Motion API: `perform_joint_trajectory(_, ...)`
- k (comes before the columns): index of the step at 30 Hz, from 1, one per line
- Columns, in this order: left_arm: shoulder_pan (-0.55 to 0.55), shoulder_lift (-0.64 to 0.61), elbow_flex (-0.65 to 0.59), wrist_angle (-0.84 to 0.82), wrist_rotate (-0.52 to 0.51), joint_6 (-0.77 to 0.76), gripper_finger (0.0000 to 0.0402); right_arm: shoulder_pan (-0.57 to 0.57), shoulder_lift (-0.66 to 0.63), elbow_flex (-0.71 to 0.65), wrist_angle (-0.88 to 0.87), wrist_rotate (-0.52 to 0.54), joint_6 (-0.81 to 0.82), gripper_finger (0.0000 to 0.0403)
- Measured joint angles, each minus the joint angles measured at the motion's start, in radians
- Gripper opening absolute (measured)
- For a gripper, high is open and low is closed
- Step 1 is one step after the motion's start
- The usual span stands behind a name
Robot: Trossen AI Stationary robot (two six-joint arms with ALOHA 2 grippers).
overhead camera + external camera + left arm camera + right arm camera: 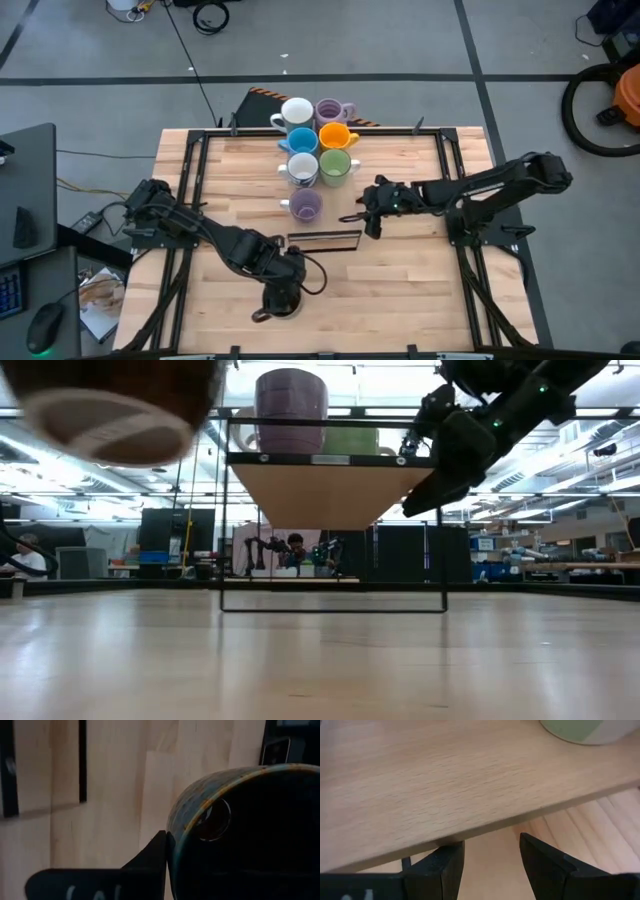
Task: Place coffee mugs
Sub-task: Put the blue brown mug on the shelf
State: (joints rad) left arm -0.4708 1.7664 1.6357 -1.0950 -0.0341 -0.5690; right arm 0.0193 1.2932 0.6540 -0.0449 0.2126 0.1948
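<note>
Eight mugs show in all, seven standing on a raised wooden shelf (400,165) and one in the left gripper (283,297). That gripper is raised over the near middle of the table (420,290), its fingers (150,855) clamped on the rim of the dark olive mug (240,820), a glazed, speckled cup with a dark hollow inside.

On the shelf the mugs stand in two close columns: a white mug (296,113), blue mug (301,140), second white mug (303,167) and lilac mug (305,205) on the left; another lilac mug (330,110), orange mug (335,135) and green mug (335,164) on the right. All are small, round, smooth ceramic with handles.

The right gripper (370,222) hovers just beside the shelf's right edge, right of the front lilac mug, its two dark fingers (545,860) apart and holding nothing.
</note>
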Motion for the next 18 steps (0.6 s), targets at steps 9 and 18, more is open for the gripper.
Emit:
perform_joint_trajectory(9, 0.01, 0.001, -0.088, 0.105, -0.003, -0.013, 0.0048, -0.002, 0.042, 0.0, 0.081, -0.001, -0.023, 0.0197)
perform_joint_trajectory(18, 0.023, 0.004, -0.201, 0.247, 0.022, -0.082, 0.0048, 0.004, -0.083, 0.002, -0.146, 0.068, 0.046, 0.0197)
